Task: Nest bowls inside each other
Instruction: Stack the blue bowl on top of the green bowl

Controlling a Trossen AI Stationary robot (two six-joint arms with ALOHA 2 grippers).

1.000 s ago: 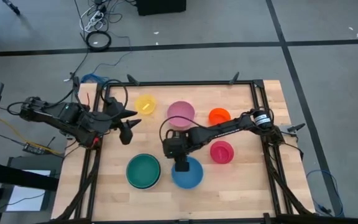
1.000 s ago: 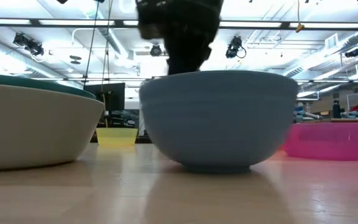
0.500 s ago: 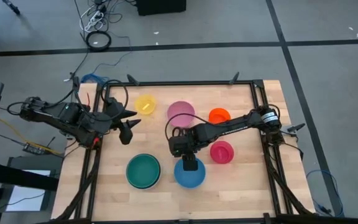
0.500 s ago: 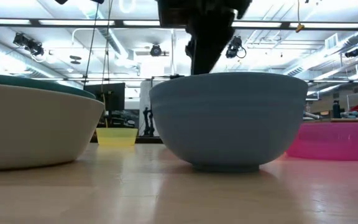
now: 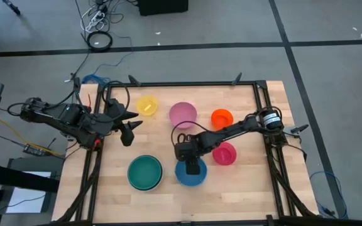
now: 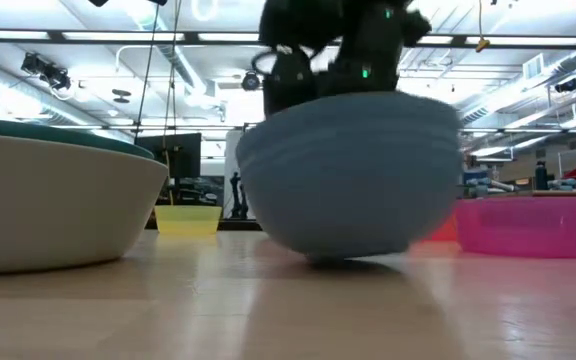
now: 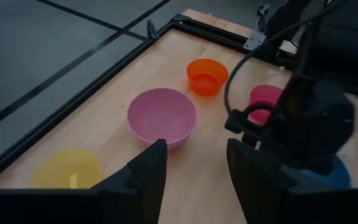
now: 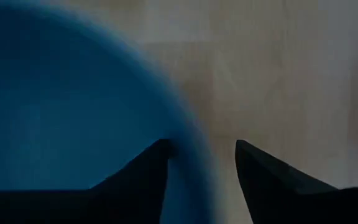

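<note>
My right gripper reaches steeply down onto the blue bowl near the table's front, open, with its two fingers on either side of the bowl's far rim. In the low view the blue bowl is tipped on its rounded base. The teal bowl sits inside the grey-white bowl to its left. Yellow, pink, orange and red bowls each sit on their own bases. My left gripper hovers open at the table's left. My right gripper comes from above, one finger inside the blue bowl and one outside, astride the far rim. The gap is wider than the wall. The bowl is tipped with its base on the table; which finger touches it I cannot tell.
A black frame rail runs round the wooden table. The right arm stretches over the table between the orange and red bowls. Bare wood lies in front of the bowls and between the pink bowl and the blue one.
My right gripper has gone toward the table's right and near edges, then down over the blue bowl's far rim. The blue bowl has slid a little to the right and now stands tipped where it stood level before.
</note>
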